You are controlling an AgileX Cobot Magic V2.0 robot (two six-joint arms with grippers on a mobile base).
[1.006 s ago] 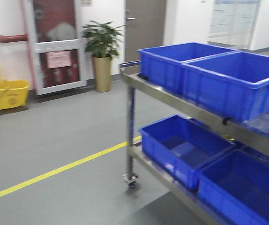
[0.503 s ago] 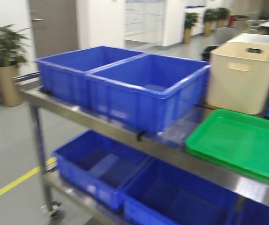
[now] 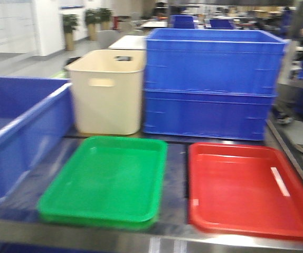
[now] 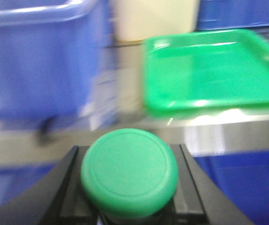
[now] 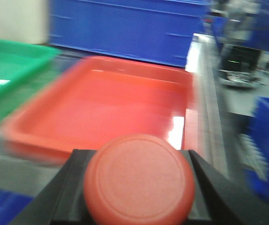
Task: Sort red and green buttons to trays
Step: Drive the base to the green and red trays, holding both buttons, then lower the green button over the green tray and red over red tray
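Observation:
In the left wrist view my left gripper [image 4: 130, 187] is shut on the green button [image 4: 130, 171], whose round cap faces the camera between the black fingers [image 4: 64, 187]. The green tray [image 4: 214, 70] lies ahead on the steel shelf, a little to the right. In the right wrist view my right gripper [image 5: 139, 190] is shut on the red button [image 5: 139, 180]. The red tray [image 5: 111, 103] lies just ahead of it. In the front view the green tray [image 3: 106, 179] and the red tray [image 3: 249, 187] lie side by side, both empty. Neither gripper shows in the front view.
A cream tub [image 3: 108, 89] and stacked blue crates [image 3: 212, 81] stand behind the trays. Another blue crate [image 3: 14, 132] stands left of the green tray. The steel shelf edge [image 3: 151, 242] runs along the front. More blue bins sit to the right [image 5: 268, 140].
The front view has swung right along the cart, from the blue crates and the floor to both trays, now centred and closer.

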